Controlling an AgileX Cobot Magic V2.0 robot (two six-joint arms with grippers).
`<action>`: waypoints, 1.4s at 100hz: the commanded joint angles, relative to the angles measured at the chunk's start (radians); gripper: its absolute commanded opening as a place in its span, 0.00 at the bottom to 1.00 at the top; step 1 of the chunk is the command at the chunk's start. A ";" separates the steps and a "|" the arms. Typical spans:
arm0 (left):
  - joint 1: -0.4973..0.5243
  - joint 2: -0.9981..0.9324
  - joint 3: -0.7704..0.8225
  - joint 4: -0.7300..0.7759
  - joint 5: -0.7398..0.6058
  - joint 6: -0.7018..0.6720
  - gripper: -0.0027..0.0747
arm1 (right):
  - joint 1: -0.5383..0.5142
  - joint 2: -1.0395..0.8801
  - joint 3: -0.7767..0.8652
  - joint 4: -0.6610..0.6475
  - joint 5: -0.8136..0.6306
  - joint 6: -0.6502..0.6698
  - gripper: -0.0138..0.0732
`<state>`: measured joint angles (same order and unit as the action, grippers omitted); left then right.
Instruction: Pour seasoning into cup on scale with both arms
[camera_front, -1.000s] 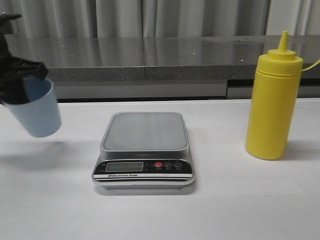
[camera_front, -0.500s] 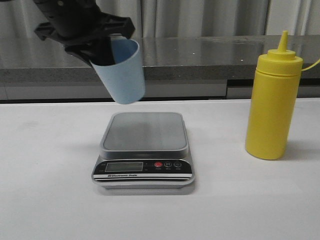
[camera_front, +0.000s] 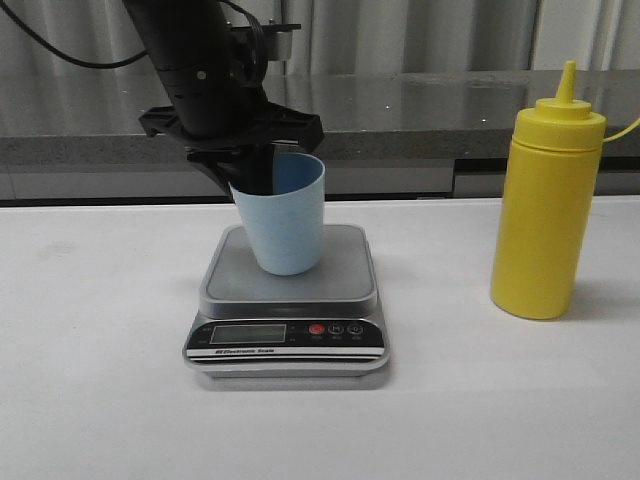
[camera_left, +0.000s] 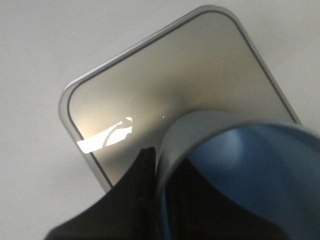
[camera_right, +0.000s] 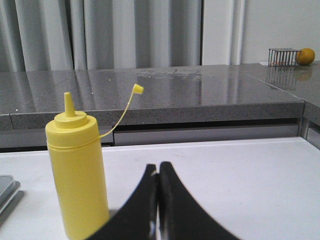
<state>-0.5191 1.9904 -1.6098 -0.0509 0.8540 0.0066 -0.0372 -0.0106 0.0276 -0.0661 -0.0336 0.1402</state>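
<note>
My left gripper (camera_front: 258, 172) is shut on the rim of the pale blue cup (camera_front: 285, 215), one finger inside and one outside. The cup is upright over the silver platform of the scale (camera_front: 330, 285), at or just above its surface. In the left wrist view the cup (camera_left: 240, 165) fills the near side with the scale platform (camera_left: 165, 85) beneath it. The yellow seasoning bottle (camera_front: 545, 205) stands on the table right of the scale, its nozzle cap off and dangling on a tether. My right gripper (camera_right: 159, 172) is shut and empty, just right of the bottle (camera_right: 77, 170).
A grey stone counter (camera_front: 420, 115) runs behind the white table (camera_front: 100, 400), with curtains behind it. The bottle's tethered cap (camera_right: 137, 89) sticks out toward the right. A wire rack and an orange fruit (camera_right: 306, 55) sit far back right.
My left arm has carried the cup from the far left, up and rightward, then lowered it onto or just over the scale platform. The bottle has not moved.
</note>
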 joint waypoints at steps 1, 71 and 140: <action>-0.007 -0.055 -0.034 0.000 -0.027 0.001 0.17 | -0.007 -0.023 -0.018 -0.007 -0.076 -0.006 0.08; -0.007 -0.118 -0.034 -0.009 -0.096 -0.016 0.55 | -0.007 -0.023 -0.018 -0.007 -0.076 -0.006 0.08; 0.037 -0.549 0.241 -0.007 -0.266 -0.044 0.01 | -0.007 -0.023 -0.018 -0.007 -0.076 -0.006 0.08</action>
<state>-0.5049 1.5393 -1.3905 -0.0485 0.6764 -0.0261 -0.0372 -0.0106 0.0276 -0.0661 -0.0336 0.1402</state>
